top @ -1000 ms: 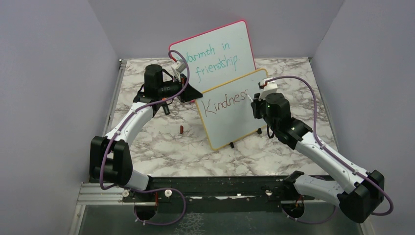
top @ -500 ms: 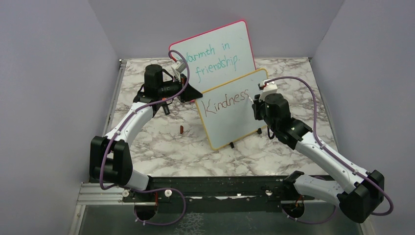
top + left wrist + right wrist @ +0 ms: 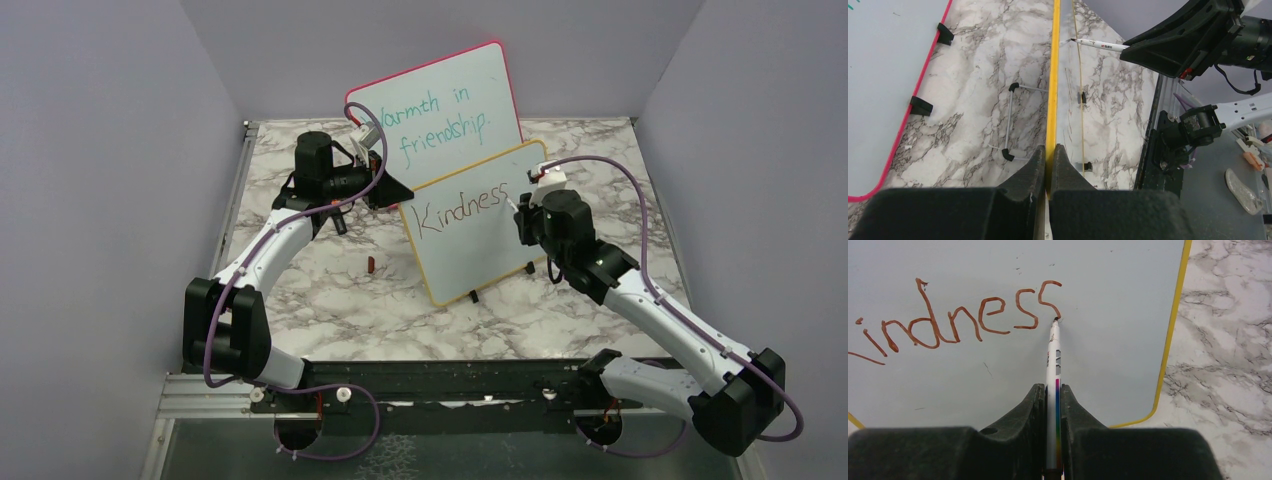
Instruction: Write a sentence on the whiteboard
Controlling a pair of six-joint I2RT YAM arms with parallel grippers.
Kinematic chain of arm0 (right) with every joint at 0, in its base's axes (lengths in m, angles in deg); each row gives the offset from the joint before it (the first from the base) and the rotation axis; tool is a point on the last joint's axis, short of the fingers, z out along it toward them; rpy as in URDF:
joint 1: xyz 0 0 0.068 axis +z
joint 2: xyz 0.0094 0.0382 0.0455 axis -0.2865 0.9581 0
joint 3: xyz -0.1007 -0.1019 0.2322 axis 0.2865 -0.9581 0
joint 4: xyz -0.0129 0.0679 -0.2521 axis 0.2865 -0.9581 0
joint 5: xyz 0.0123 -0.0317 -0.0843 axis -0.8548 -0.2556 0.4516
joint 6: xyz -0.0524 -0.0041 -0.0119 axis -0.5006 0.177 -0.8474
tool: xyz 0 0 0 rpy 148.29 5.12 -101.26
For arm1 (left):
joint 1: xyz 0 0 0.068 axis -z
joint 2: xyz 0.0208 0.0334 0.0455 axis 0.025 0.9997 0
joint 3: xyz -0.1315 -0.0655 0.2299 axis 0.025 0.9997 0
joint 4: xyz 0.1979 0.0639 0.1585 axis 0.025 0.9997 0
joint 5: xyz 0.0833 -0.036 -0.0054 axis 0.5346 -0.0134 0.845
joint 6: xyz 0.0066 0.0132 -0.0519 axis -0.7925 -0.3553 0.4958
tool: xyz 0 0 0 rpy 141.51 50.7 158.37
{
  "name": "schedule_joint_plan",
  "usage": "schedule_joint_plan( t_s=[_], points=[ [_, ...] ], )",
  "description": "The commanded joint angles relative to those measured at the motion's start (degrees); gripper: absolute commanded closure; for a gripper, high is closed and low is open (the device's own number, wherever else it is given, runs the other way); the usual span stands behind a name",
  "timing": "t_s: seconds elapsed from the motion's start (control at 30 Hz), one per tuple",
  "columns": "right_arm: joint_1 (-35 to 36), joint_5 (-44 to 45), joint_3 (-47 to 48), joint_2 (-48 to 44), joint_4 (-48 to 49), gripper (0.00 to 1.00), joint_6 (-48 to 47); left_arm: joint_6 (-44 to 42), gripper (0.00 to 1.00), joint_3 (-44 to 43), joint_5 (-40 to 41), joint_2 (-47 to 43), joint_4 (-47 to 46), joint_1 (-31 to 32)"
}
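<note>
On the marble table (image 3: 330, 290), near its middle, held the whiteboard (image 3: 470, 255) upright on small black feet, just in front of a pink-framed board (image 3: 440, 100) bearing teal writing. Clamped its yellow left edge between the fingers of the left gripper (image 3: 1050, 150), jaws shut on the frame. Pinched a white marker (image 3: 1053, 360) in the right gripper (image 3: 1052, 389), jaws closed tight on the barrel, with the tip touching the board at the lower end of the last "s". Showed of the sentence (image 3: 462, 208) only one word, "Kindness", in reddish-brown strokes across the upper part of the board, rising slightly toward the right. Noted a small red piece (image 3: 370, 264) lying on the marble left of the whiteboard, apart from it; could not tell what it was.
</note>
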Motion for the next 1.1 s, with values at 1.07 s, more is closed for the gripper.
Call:
schedule_joint_plan(
  t_s=[1.07],
  points=[
    [-0.67, 7.25, 0.00, -5.21, -1.16, 0.99, -1.17, -3.18, 1.00, -0.01, 0.71, 1.73, 5.60, 1.51]
  ],
)
